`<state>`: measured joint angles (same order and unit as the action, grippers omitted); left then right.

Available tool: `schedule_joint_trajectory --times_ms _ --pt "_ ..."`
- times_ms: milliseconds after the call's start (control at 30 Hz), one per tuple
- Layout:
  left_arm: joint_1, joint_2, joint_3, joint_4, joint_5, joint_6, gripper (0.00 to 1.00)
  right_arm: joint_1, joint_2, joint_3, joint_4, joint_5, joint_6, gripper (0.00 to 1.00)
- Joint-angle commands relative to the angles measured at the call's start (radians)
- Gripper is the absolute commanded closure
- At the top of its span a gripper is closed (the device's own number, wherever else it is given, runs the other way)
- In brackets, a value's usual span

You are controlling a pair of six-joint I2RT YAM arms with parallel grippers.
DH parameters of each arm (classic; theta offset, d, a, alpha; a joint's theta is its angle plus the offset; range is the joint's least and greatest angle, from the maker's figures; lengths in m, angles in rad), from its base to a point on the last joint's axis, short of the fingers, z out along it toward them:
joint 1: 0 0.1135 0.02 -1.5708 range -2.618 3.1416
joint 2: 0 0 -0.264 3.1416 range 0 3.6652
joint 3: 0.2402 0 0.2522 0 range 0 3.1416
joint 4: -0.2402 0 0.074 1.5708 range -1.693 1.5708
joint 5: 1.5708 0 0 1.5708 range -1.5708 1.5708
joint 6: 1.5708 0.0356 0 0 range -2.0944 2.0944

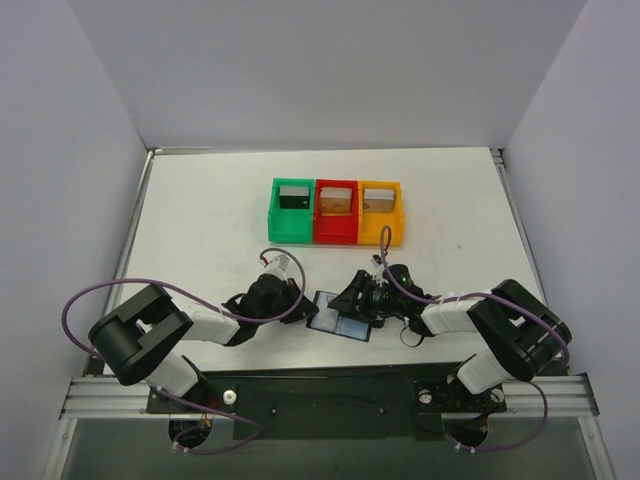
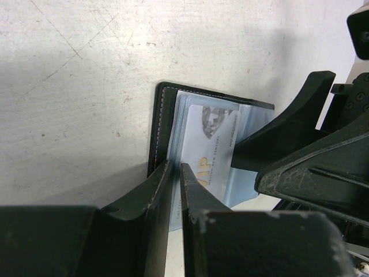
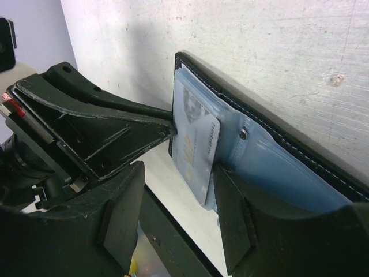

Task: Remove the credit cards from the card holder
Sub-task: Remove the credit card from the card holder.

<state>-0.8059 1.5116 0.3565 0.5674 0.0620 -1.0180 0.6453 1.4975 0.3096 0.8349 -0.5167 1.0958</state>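
**Open card holder lies between two end effectors**

The card holder (image 3: 271,158) is small, flat and black. It lies open on the white table (image 3: 277,52) with its inside facing up. A thin line of pale stitches runs along its dark edge. Inside it has see-through, light blue pockets. A tiny shiny stud (image 3: 243,134) sits in the middle of it.

A pale card (image 3: 199,144) sticks part way out of one pocket. It has a grey picture on it and the gold letters "VIP".

From above, the long side of the card holder runs from the left end effector (image 2: 177,187) across to the right end effector (image 3: 179,170). It is tilted a little, so the end by the right arm lies closer to the arm bases. The card lies within the card holder's outer edges.

The left end effector is almost closed. Only a thin gap shows between its fingers (image 2: 193,190). It pinches one short end of the card holder right at its tips.

The right end effector is partly open and holds nothing. Its two fingers (image 3: 236,219) stand on either side of the card, and the card's loose end lies in the space between them.
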Motion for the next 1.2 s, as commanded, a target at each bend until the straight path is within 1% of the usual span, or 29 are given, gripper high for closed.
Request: schedule_joint_trajectory --times_ms 0,267,500,767,1167 --pt "-0.03 -0.011 -0.039 -0.144 -0.001 0.001 0.81 -0.004 -0.034 0.022 0.115 -0.045 0.009 0.53" --pt "-0.041 -0.051 -0.062 -0.159 -0.033 -0.022 0.82 -0.006 0.007 0.022 0.188 -0.065 0.044 0.53" --pt "-0.042 -0.051 -0.06 -0.153 -0.036 -0.028 0.81 -0.004 0.02 0.026 0.184 -0.074 0.036 0.53" --pt "-0.053 -0.033 -0.051 -0.135 -0.027 -0.03 0.81 0.002 0.055 0.04 0.173 -0.086 0.035 0.54" --pt "-0.076 0.032 -0.025 -0.106 -0.008 -0.036 0.82 0.008 0.066 0.037 0.259 -0.109 0.064 0.55"
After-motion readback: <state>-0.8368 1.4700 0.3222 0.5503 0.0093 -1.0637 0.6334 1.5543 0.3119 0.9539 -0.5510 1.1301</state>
